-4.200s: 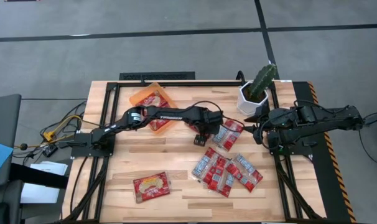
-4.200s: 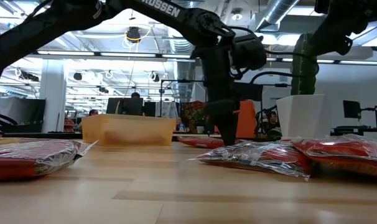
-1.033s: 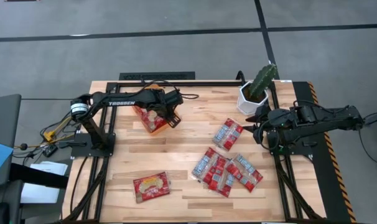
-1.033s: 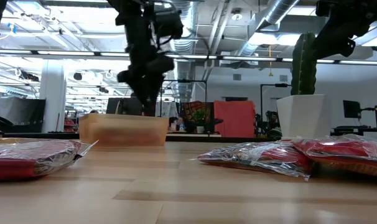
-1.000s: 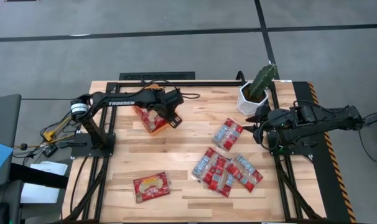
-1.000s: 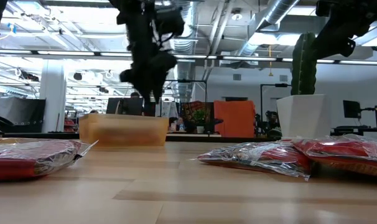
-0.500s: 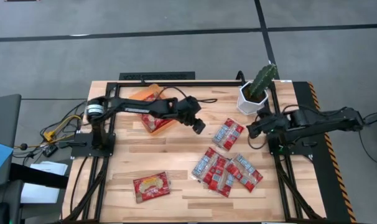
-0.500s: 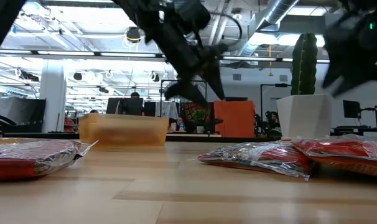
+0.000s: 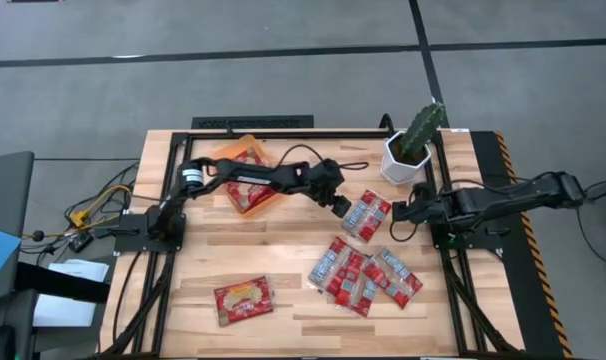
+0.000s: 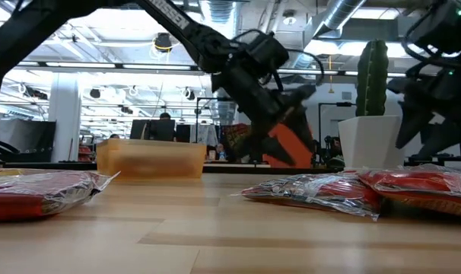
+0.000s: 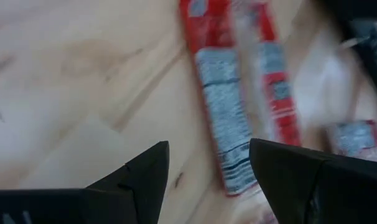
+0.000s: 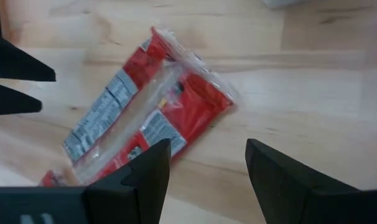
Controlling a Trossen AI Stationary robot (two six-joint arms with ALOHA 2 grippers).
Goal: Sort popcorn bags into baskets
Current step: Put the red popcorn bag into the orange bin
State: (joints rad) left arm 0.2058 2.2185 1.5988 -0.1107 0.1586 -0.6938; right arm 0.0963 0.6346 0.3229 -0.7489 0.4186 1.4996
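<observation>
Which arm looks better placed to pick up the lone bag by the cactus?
Probably left: its open end effector is beside that bag, with the orange basket on its side. The right end effector is also near.

Left tool [image 9: 340, 204], right tool [image 9: 399, 213] flank packet [image 9: 367, 216].

Even, bright overhead light, soft shadows. My left wrist view is motion-blurred; low view has ceiling-light glare at 12 o'clock, foreground out of focus.

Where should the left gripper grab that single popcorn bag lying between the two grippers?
Judging by its flat, diagonal pose, take the lone popcorn bag from above across its narrow width, near the end facing the open left gripper; the right gripper flanks the other side.
</observation>
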